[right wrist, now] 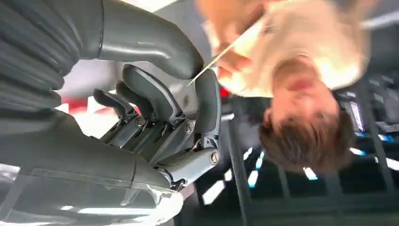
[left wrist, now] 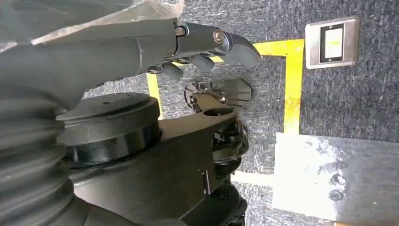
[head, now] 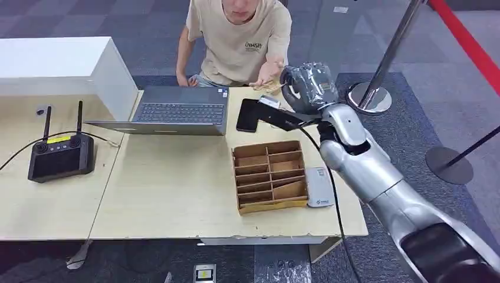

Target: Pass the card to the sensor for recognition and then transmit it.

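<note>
Blur softens the right wrist view, where the card [right wrist: 226, 49] shows edge-on as a thin pale line; it is pinched between the right hand's [right wrist: 155, 113] thumb and a finger, its far end at the person's hand [head: 266, 73]; left hand [left wrist: 197, 52] hangs with fingers loosely curled, holding nothing.

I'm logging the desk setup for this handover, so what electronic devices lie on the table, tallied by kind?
Laptop: 1
Remote controller with two antennas: 1
Black phone-like device: 1
Small white-grey reader box beside the cardboard tray: 1
Total: 4 devices. The card, pinched by the right hand at the person's hand, is not counted.
</note>
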`<act>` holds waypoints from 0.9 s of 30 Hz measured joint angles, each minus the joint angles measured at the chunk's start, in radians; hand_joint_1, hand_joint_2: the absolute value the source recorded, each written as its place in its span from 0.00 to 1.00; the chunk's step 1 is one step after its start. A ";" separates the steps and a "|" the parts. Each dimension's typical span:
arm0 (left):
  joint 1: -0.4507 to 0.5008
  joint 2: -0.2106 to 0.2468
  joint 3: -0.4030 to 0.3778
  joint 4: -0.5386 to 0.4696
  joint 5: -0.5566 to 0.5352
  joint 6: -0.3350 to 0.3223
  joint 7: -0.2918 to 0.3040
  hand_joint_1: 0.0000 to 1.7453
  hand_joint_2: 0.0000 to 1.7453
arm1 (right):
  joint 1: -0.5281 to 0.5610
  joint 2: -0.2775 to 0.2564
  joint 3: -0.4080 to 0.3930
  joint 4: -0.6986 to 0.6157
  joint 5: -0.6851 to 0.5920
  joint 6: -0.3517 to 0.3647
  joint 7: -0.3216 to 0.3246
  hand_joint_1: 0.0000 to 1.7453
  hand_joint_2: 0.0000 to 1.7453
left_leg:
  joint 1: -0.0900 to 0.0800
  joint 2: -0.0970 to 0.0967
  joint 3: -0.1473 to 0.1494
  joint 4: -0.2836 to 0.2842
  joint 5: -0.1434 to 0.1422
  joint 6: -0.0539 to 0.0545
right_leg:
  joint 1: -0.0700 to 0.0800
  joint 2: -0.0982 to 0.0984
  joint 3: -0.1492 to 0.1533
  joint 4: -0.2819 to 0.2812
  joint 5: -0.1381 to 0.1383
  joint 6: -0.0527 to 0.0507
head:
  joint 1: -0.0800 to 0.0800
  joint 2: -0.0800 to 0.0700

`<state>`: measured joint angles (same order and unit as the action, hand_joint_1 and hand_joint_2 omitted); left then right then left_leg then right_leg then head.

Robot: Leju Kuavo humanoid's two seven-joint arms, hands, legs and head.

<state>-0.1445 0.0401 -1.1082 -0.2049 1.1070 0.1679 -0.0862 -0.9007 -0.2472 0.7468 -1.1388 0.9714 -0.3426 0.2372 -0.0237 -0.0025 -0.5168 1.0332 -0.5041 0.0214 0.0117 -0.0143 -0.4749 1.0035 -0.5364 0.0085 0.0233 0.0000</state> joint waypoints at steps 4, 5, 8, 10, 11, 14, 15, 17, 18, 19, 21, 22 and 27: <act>0.002 0.002 -0.005 0.000 -0.002 0.000 0.011 0.00 1.00 | -0.016 0.000 0.062 0.034 0.158 0.047 0.033 1.00 1.00 | 0.000 0.000 0.000 0.000 0.000 0.000 | 0.000 0.000 0.000 0.000 0.000 0.000 | 0.000 0.000; 0.002 0.002 -0.007 0.000 -0.003 0.000 0.011 0.00 1.00 | -0.017 0.000 0.074 0.041 0.189 0.057 0.037 1.00 1.00 | 0.000 0.000 0.000 0.000 0.000 0.000 | 0.000 0.000 0.000 0.000 0.000 0.000 | 0.000 0.000; 0.002 0.003 -0.009 0.000 -0.003 -0.002 0.007 0.00 1.00 | -0.029 -0.002 0.113 0.057 0.273 0.082 0.046 1.00 1.00 | 0.000 0.000 0.000 0.000 0.000 0.000 | 0.000 0.000 0.000 0.000 0.000 0.000 | 0.000 0.000; 0.002 0.004 -0.010 0.000 -0.003 -0.002 0.007 0.00 1.00 | -0.031 -0.003 0.127 0.065 0.285 0.086 0.048 1.00 1.00 | 0.000 0.000 0.000 0.000 0.000 0.000 | 0.000 0.000 0.000 0.000 0.000 0.000 | 0.000 0.000; 0.002 0.004 -0.010 0.001 -0.002 -0.002 0.005 0.00 1.00 | -0.032 -0.003 0.134 0.068 0.294 0.090 0.049 1.00 1.00 | 0.000 0.000 0.000 0.000 0.000 0.000 | 0.000 0.000 0.000 0.000 0.000 0.000 | 0.000 0.000; 0.000 0.005 -0.010 0.001 -0.001 -0.002 -0.005 0.00 1.00 | -0.045 -0.007 0.172 0.085 0.345 0.112 0.055 1.00 1.00 | 0.000 0.000 0.000 0.000 0.000 0.000 | 0.000 0.000 0.000 0.000 0.000 0.000 | 0.000 0.000; 0.000 0.006 -0.010 0.001 -0.001 -0.002 -0.006 0.00 1.00 | -0.046 -0.009 0.179 0.089 0.359 0.114 0.061 1.00 1.00 | 0.000 0.000 0.000 0.000 0.000 0.000 | 0.000 0.000 0.000 0.000 0.000 0.000 | 0.000 0.000; 0.000 0.006 -0.010 0.001 -0.002 -0.002 -0.005 0.00 1.00 | -0.045 -0.012 0.189 0.093 0.374 0.113 0.070 1.00 1.00 | 0.000 0.000 0.000 0.000 0.000 0.000 | 0.000 0.000 0.000 0.000 0.000 0.000 | 0.000 0.000; 0.000 0.007 -0.010 0.001 -0.003 -0.002 -0.003 0.00 1.00 | -0.045 -0.015 0.193 0.095 0.378 0.113 0.075 1.00 1.00 | 0.000 0.000 0.000 0.000 0.000 0.000 | 0.000 0.000 0.000 0.000 0.000 0.000 | 0.000 0.000; -0.001 0.007 -0.011 0.001 -0.004 -0.001 0.000 0.00 1.00 | -0.044 -0.019 0.196 0.097 0.381 0.111 0.078 1.00 1.00 | 0.000 0.000 0.001 0.000 0.000 0.000 | 0.000 0.000 0.000 0.000 0.000 0.000 | 0.000 0.000; -0.001 0.008 -0.011 0.001 -0.005 0.000 0.000 0.00 1.00 | -0.043 -0.025 0.200 0.100 0.382 0.107 0.079 1.00 1.00 | 0.000 0.000 0.001 0.000 0.000 0.000 | 0.000 0.000 0.000 0.000 0.000 0.000 | 0.000 0.000; -0.001 0.008 -0.011 0.001 -0.005 0.000 0.001 0.00 1.00 | -0.042 -0.028 0.201 0.102 0.382 0.104 0.079 1.00 1.00 | 0.000 0.000 0.001 0.000 0.000 0.000 | 0.000 0.000 0.000 0.000 0.000 0.000 | 0.000 0.000; -0.002 0.013 -0.013 0.001 -0.007 0.000 0.002 0.00 1.00 | -0.037 -0.036 0.202 0.108 0.384 0.095 0.079 1.00 1.00 | 0.000 0.000 0.001 0.000 0.000 0.000 | 0.000 0.000 0.000 0.000 0.000 0.000 | 0.000 0.000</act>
<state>-0.1461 0.0530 -1.1215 -0.2037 1.1002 0.1682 -0.0843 -0.9373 -0.2834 0.9487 -1.0311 1.3558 -0.2476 0.3162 -0.0236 -0.0020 -0.5159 1.0335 -0.5041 0.0213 0.0116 -0.0141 -0.4750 1.0034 -0.5362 0.0085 0.0229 -0.0004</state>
